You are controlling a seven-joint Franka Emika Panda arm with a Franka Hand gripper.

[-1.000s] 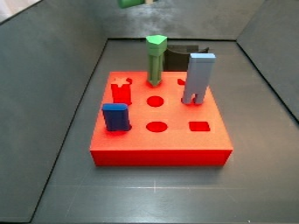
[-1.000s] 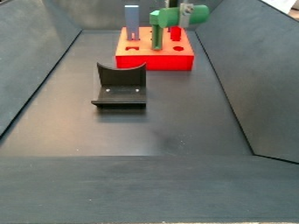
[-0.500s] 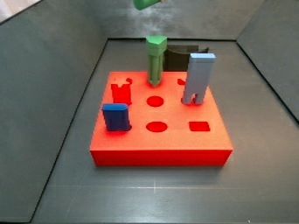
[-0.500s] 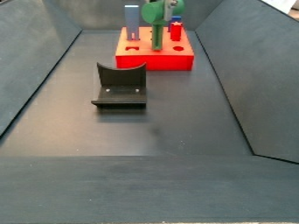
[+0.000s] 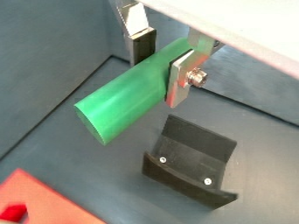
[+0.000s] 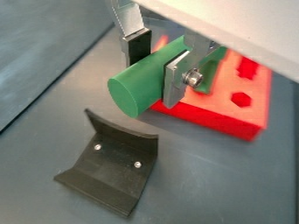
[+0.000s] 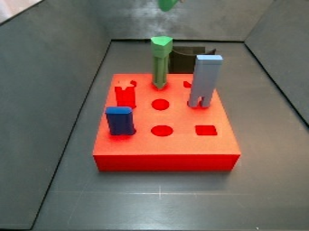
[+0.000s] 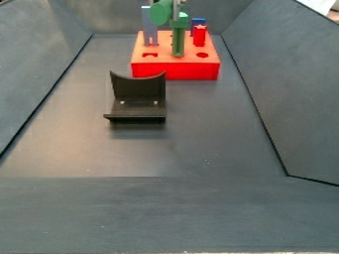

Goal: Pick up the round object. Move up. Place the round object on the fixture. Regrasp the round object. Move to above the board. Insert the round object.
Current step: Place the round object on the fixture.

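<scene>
The two-finger gripper (image 5: 160,63) is clamped on the smooth green cylindrical peg (image 5: 131,96), the round object: in both wrist views its flat silver fingers (image 6: 177,78) press the peg's sides, and the peg's round end juts out past them. It hangs high in the air. In a side view only a green scrap of the peg (image 7: 169,4) shows at the upper edge of the picture; in the other, the peg (image 8: 163,14) shows in front of the far wall, above the large flat red square board (image 8: 175,60).

The grey floor (image 8: 146,149) is walled on its sides by sloping grey panels. The floor between the near edge and the small dark L-shaped fixture (image 8: 135,99) is bare and wide; the fixture stands apart from the board, on its near side. In a wrist view the fixture (image 5: 191,164) lies below the held peg, not touching it.

Against the pictures of a second ago, the peg has shifted sideways: it was right of the tall green peg there and now sits left of it, and its scrap at the upper edge has drifted rightward.

Count on the board (image 7: 167,133): one green peg with faceted top (image 7: 160,61), one tall grey-blue square peg (image 7: 205,80), one short blue block (image 7: 118,120), five open holes visible, two round, one square and two more in the row nearest the fixture. One fixture, one held peg.
</scene>
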